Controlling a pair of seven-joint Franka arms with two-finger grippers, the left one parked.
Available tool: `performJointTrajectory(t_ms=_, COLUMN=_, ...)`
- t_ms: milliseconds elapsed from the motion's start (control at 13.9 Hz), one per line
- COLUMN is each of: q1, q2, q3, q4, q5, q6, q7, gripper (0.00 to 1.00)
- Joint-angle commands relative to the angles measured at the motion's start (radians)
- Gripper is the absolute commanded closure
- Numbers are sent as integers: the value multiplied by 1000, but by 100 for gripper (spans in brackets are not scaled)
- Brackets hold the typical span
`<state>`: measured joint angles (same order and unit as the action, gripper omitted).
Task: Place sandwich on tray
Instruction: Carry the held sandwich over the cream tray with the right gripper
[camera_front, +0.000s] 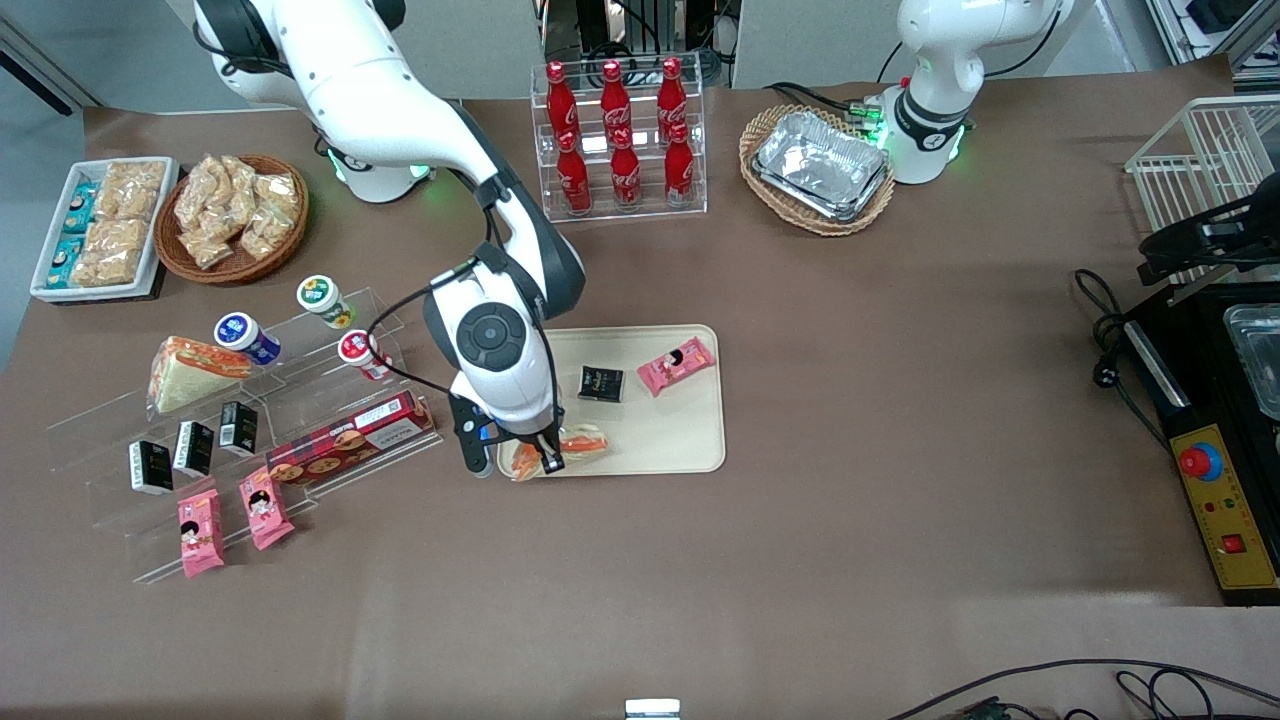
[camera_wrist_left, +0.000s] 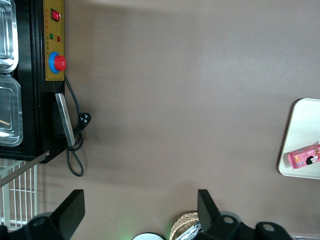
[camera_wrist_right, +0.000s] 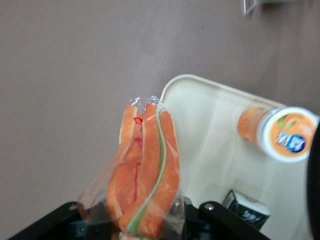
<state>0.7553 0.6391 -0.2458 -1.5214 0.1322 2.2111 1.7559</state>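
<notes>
The sandwich (camera_front: 572, 447), a wedge with orange and green layers in clear wrap (camera_wrist_right: 145, 175), hangs in my gripper (camera_front: 545, 462). My gripper (camera_wrist_right: 145, 231) is shut on the sandwich's lower end, and the wedge points out over the table beside the tray's rounded corner. The cream tray (camera_front: 665, 440) lies in the middle of the table, and the sandwich is at its corner nearest the front camera on the working arm's side. The same tray (camera_wrist_right: 210, 135) shows in the right wrist view, and its edge (camera_wrist_left: 302, 130) in the left wrist view.
On the tray lie a black packet (camera_front: 601, 383), a pink snack packet (camera_front: 676, 365) and an orange-capped bottle (camera_wrist_right: 277, 132). A clear stepped shelf (camera_front: 320, 440) with snacks and another sandwich (camera_front: 190, 370) stands toward the working arm's end. A cola rack (camera_front: 618, 140) stands farther from the camera.
</notes>
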Motion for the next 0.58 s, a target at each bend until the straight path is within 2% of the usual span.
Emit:
performJointTrajectory(t_ms=0, q1=38, q2=74, q3=0, q4=35, q5=29, q6=90, q7=137, gripper=100)
performJointTrajectory(t_ms=505, q1=91, q2=143, q3=5, q4=35, q5=35, q6=206, q7=258, gripper=100)
